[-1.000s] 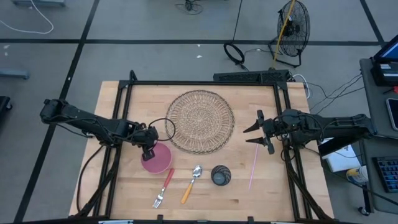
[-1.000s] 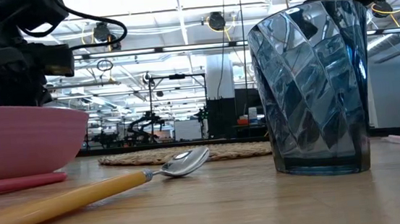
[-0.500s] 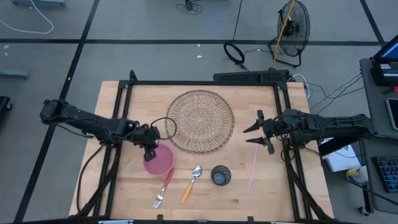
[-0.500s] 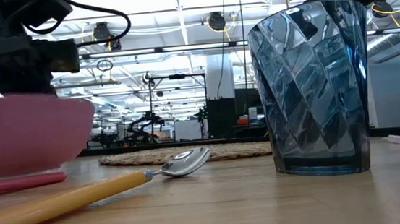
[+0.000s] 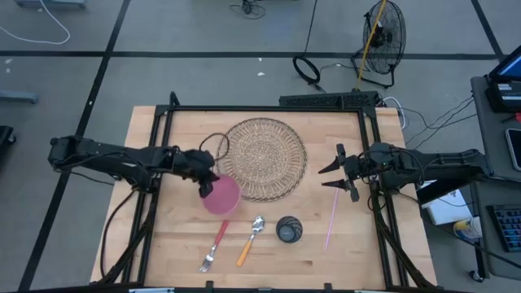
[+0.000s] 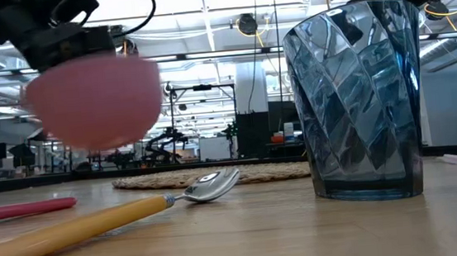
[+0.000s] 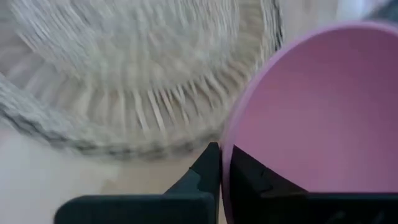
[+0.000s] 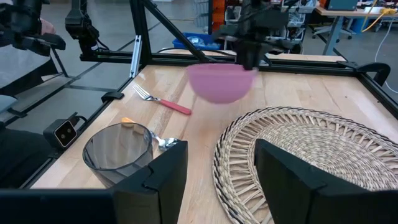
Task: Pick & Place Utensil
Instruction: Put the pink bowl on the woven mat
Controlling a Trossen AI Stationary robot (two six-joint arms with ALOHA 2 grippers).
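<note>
My left gripper [image 5: 207, 182] is shut on a pink bowl [image 5: 221, 196], which is in the air just near of the round woven mat [image 5: 262, 157]. The low view shows the bowl [image 6: 93, 102] above the tabletop. A red-handled fork [image 5: 213, 246] and a yellow-handled spoon [image 5: 250, 239] lie flat on the table near its near edge. My right gripper [image 5: 334, 172] hangs open to the right of the mat, touching nothing. Its fingers frame the right wrist view [image 8: 217, 180]. My left gripper pinches the bowl's rim [image 7: 224, 163] on its far-left side, one finger [image 7: 206, 171] outside the wall and one finger [image 7: 252, 177] inside. The fingers come down from above, slanting in from the table's left. The bowl [image 8: 222, 83] hangs below them, lifted clear of the table.
A blue ribbed glass [image 5: 289, 229] stands right of the spoon. A thin pink stick [image 5: 331, 218] lies near the table's right side. Black frame rails [image 5: 269, 108] run along the table's far and side edges. Bare wood shows left of the fork.
My left gripper has lifted the pink bowl off the table and carried it right and toward the far edge, up to the mat's near rim. The bowl stood on the wood a second ago and now is clear of it. The right arm kept still.
</note>
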